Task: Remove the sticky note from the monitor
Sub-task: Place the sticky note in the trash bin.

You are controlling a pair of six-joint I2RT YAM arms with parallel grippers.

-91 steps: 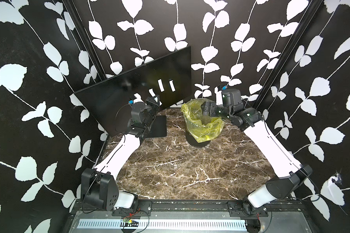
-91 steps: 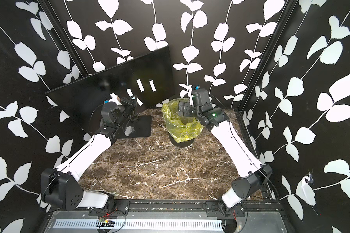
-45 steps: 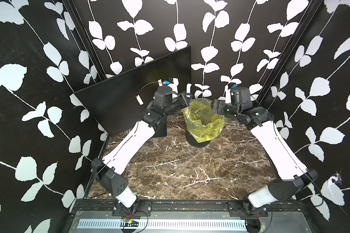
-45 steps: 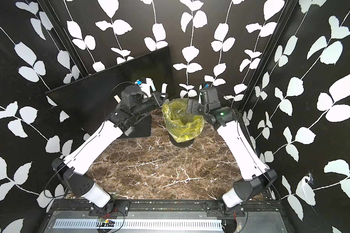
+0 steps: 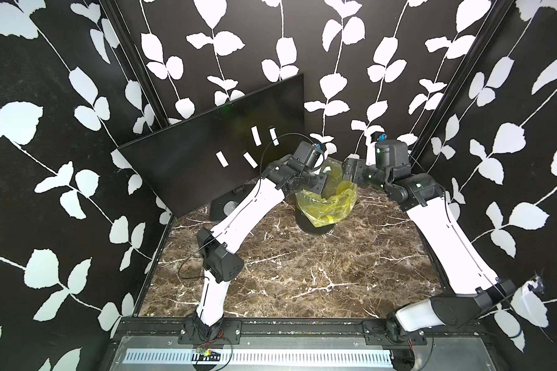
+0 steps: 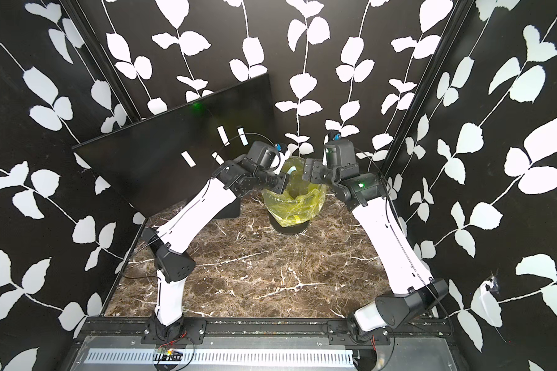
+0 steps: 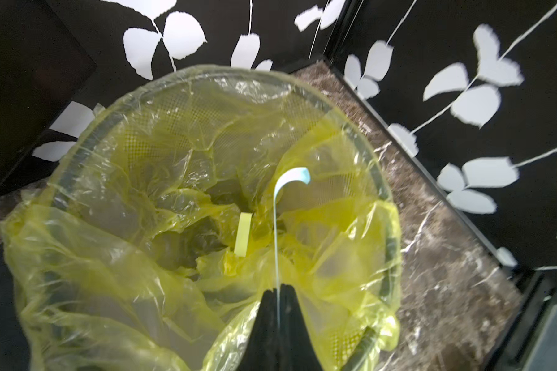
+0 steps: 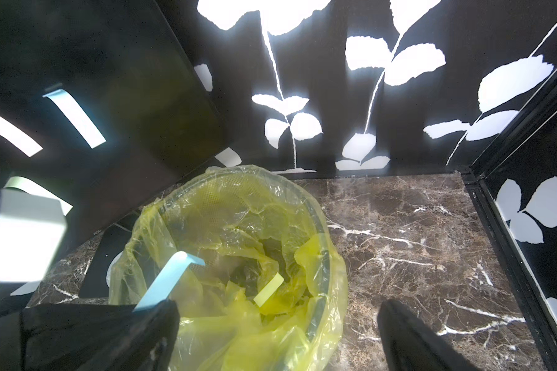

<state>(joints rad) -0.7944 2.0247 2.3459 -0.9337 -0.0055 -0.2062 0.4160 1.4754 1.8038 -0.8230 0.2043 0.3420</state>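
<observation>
Pinched seemingly limp, featherlight sticky note [image 7: 291, 176] by one end in clenched left pincer [image 7: 278, 288] over bin [image 7: 174, 112], right pincer [image 8: 280, 305] released.

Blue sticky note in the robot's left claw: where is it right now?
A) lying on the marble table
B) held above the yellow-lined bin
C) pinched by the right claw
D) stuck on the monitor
B: the left gripper is shut on the blue sticky note, holding it above the open yellow-lined bin, where a yellow note lies inside.
</observation>
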